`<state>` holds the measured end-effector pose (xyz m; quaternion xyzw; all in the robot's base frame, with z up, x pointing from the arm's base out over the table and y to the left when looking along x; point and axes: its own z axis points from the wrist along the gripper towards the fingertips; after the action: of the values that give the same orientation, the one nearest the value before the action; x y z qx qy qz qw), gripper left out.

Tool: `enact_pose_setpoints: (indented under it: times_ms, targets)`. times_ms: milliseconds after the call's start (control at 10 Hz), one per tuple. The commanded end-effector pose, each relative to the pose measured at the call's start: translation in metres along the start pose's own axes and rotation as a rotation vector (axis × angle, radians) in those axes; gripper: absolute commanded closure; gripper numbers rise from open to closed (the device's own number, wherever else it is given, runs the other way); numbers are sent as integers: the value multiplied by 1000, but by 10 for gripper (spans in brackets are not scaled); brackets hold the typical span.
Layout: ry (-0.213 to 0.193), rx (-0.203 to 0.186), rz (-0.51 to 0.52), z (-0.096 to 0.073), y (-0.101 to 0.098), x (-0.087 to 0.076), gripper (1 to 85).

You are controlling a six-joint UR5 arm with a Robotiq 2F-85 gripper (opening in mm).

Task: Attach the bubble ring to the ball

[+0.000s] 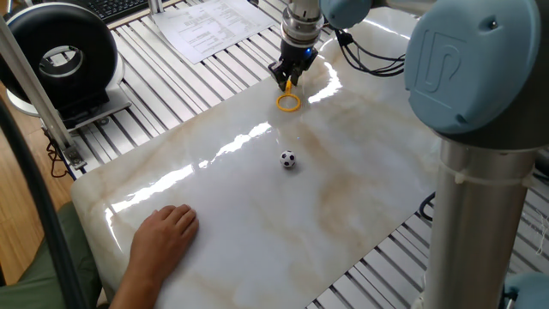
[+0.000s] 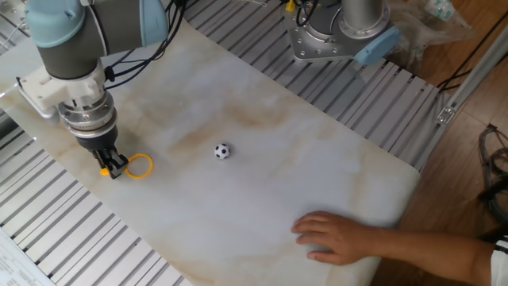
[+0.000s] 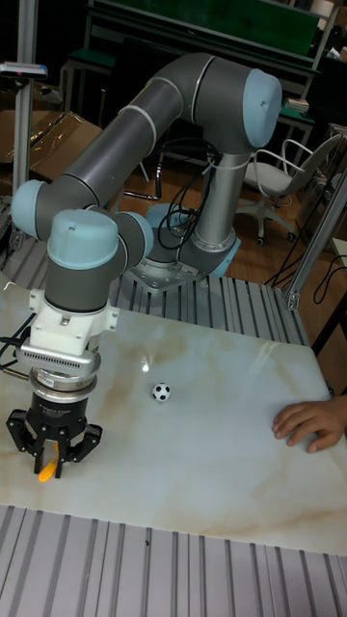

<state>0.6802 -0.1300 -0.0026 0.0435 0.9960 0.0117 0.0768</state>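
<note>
The bubble ring (image 1: 290, 103) is a small yellow-orange hoop lying flat on the marble tabletop (image 1: 257, 215). Its stub handle points toward my gripper (image 1: 287, 79). The fingers have closed in on that handle from above. The hoop (image 2: 140, 166) sticks out to the side of the gripper (image 2: 112, 166) in the other fixed view. In the tall view only the orange stub (image 3: 44, 472) shows, between the gripper's fingers. The ball (image 1: 287, 160), white with black patches, rests alone mid-table, well apart from the ring, and also shows as the ball (image 2: 221, 151) and the ball (image 3: 161, 391).
A person's hand (image 1: 163, 236) lies flat near the table's edge, away from the ball. Printed sheets (image 1: 206, 26) and a round black device (image 1: 60, 51) sit beyond the marble on the slatted frame. The arm's base (image 2: 341, 32) stands at the far side.
</note>
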Motion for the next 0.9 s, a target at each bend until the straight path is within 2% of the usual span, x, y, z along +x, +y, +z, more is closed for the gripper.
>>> enact_pose_setpoints:
  times_ms: [0,100,300,500,600,800]
  targets:
    - [8,-15,34,-2,0,1,587]
    - [13,-19,35,-7,-1,1,610]
    - [30,-5,53,-12,-8,3,740]
    - [41,21,77,-13,-5,4,843]
    - [45,16,87,-19,4,5,843]
    - [52,-7,115,-41,27,12,843]
